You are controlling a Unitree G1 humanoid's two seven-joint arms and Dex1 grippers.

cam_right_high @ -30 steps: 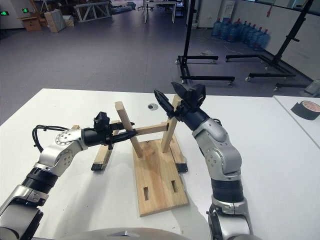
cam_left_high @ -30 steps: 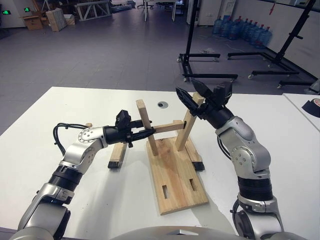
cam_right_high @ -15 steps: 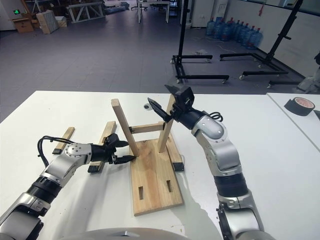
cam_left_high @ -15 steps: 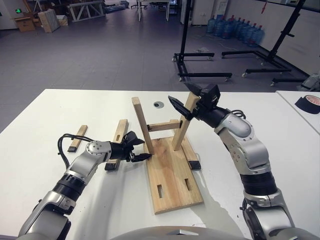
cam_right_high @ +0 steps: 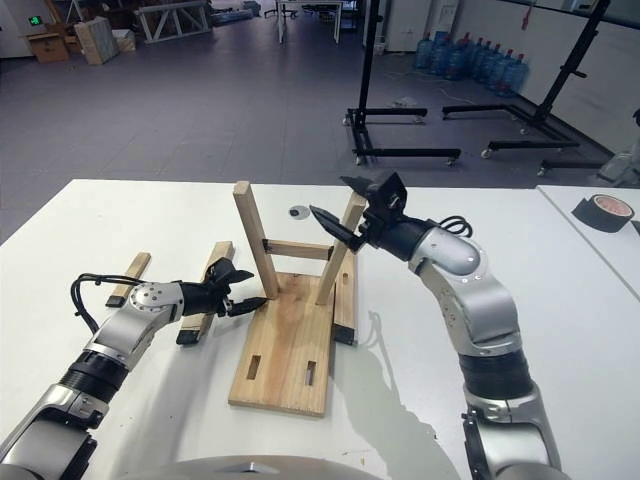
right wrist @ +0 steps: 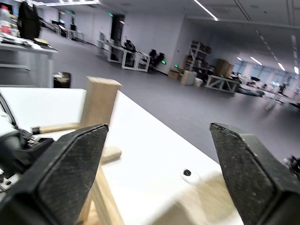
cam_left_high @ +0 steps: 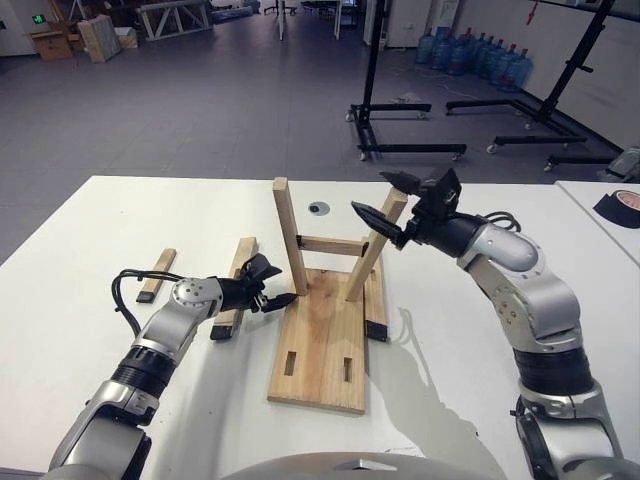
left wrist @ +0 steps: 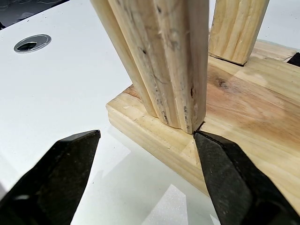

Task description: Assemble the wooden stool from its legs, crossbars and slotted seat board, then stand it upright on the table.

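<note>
Seat board [cam_left_high: 322, 340] recorded as pale wood with reddish grain; table [cam_left_high: 100, 230] recorded white; left gripper [cam_left_high: 284, 283] recorded black.

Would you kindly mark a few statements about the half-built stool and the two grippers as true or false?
1. The left-hand leg and the right-hand leg stand in the seat board, joined by a crossbar. True.
2. The left gripper is shut on the crossbar. False: it is open, at the foot of the left-hand leg.
3. The right gripper is open near the top of the right-hand leg. True.
4. Every slot in the seat board is filled. False: two slots at its near end are empty.
</note>
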